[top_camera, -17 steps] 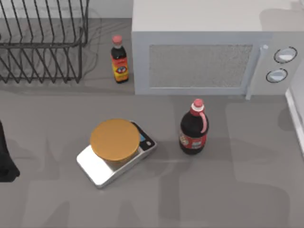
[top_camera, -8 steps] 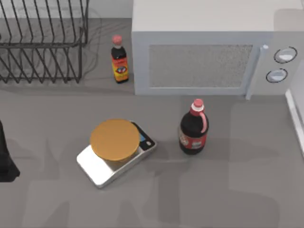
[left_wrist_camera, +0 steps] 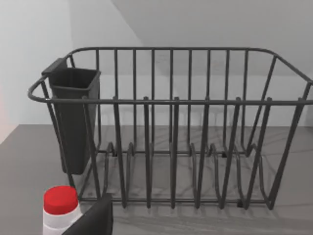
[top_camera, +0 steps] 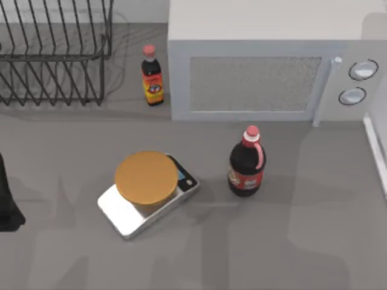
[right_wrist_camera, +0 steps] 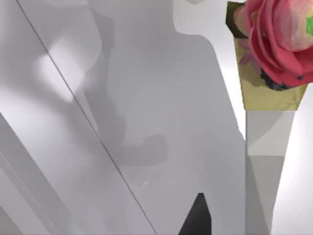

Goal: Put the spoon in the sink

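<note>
My left arm (top_camera: 7, 202) sits parked at the table's left edge; can't tell its jaw state. The silver kitchen scale (top_camera: 130, 211) carries an orange round disc (top_camera: 146, 177), with the dark red-capped bottle (top_camera: 246, 163) beside it.

rack: dish rack (top_camera: 54, 54) back-left on the surface (top_camera: 290, 241)
small bottle: sauce bottle (top_camera: 152, 75) between rack and microwave (top_camera: 266, 66)
microwave: back, centre to right
scale: kitchen scale (top_camera: 148, 194) front of centre, left of the large bottle (top_camera: 247, 162)
large bottle: upright, in front of microwave
</note>
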